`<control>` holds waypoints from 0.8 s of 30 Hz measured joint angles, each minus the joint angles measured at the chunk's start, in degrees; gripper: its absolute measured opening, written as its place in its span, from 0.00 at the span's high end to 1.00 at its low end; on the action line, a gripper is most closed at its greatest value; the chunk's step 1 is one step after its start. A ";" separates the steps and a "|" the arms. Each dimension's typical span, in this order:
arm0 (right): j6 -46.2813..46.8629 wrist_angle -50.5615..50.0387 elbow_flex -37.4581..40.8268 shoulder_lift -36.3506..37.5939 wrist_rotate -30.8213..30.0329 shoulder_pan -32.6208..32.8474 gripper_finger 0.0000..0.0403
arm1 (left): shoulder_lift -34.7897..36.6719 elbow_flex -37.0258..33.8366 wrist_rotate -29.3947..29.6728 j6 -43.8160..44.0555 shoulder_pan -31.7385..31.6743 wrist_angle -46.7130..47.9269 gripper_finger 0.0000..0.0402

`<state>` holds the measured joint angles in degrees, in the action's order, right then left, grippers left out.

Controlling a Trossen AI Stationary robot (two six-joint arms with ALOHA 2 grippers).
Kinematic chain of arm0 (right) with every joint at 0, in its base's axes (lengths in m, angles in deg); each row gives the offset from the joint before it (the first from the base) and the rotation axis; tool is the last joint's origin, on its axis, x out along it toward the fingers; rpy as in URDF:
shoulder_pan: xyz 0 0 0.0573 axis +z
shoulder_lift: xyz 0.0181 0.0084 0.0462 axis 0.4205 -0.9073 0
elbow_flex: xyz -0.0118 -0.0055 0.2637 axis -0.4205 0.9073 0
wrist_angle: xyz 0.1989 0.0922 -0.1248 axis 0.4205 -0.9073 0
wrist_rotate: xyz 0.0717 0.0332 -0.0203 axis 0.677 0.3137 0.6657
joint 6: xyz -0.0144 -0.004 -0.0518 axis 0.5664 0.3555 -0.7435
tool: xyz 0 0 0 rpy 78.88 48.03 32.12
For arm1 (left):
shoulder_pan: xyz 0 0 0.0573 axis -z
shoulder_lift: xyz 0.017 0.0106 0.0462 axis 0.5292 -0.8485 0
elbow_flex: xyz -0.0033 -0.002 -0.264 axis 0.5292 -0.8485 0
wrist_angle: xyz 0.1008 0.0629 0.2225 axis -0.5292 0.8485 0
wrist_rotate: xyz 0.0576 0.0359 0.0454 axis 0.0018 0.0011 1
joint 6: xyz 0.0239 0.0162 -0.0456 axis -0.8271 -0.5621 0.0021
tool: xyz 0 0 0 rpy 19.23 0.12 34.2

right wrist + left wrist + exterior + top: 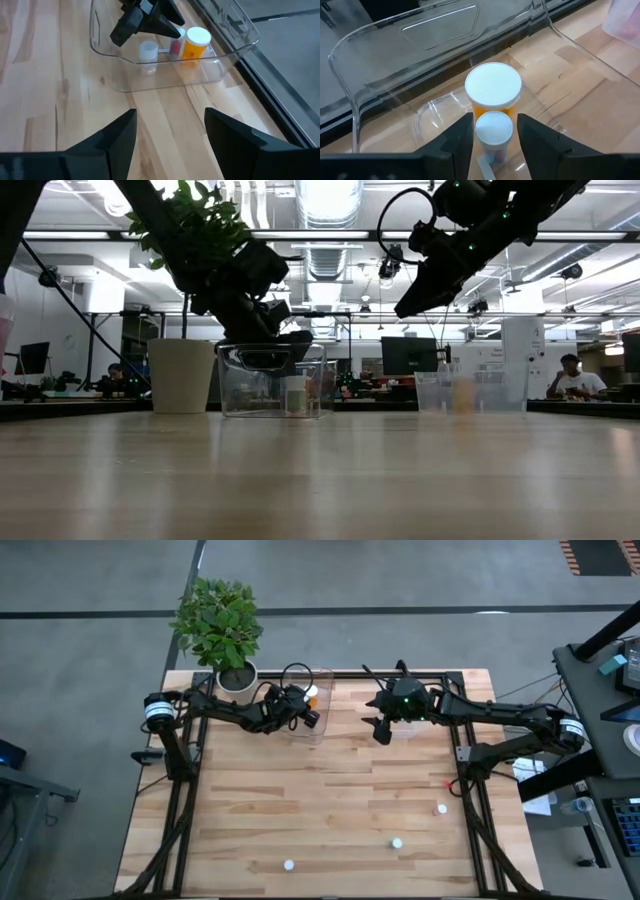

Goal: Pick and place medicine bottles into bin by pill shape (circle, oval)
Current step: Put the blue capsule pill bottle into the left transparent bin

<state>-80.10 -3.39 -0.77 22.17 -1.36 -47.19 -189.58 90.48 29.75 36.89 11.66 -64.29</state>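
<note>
A clear tub [318,675] stands at the table's far middle. In it stand an orange bottle with a white cap [493,89], a tiny white-topped, pinkish bottle [493,132] and another white-topped bottle [148,50]. My left gripper [494,135] is open over this tub, its fingers on either side of the tiny pinkish bottle; a narrow gap shows on each side. My right gripper [170,135] is open and empty above the table between this tub and a second clear tub [470,392]. Three tiny bottles [441,808] [397,842] [289,864] stand on the near part of the table.
A potted plant [237,680] stands at the far left corner, just left of the first tub. Black frame rails [470,790] run along the table's edges. A small reddish thing [448,783] lies near the right rail. People sit at desks in the room beyond the table.
</note>
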 joint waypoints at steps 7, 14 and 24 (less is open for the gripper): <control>0.68 -0.14 0.00 -0.02 0.00 0.02 0.44 | 1.83 0.00 -0.03 -0.33 0.04 0.61 0.66; 3.13 -3.04 -0.42 0.91 -0.02 0.02 0.44 | 7.64 0.02 -0.21 -1.99 0.41 2.59 0.66; 21.99 -19.74 -5.52 5.95 6.91 5.72 0.44 | 18.42 -0.13 -3.35 -11.13 8.86 3.65 0.66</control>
<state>-58.11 -23.13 -6.29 28.12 5.55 -41.47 -171.16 90.35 26.41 25.76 20.52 -60.64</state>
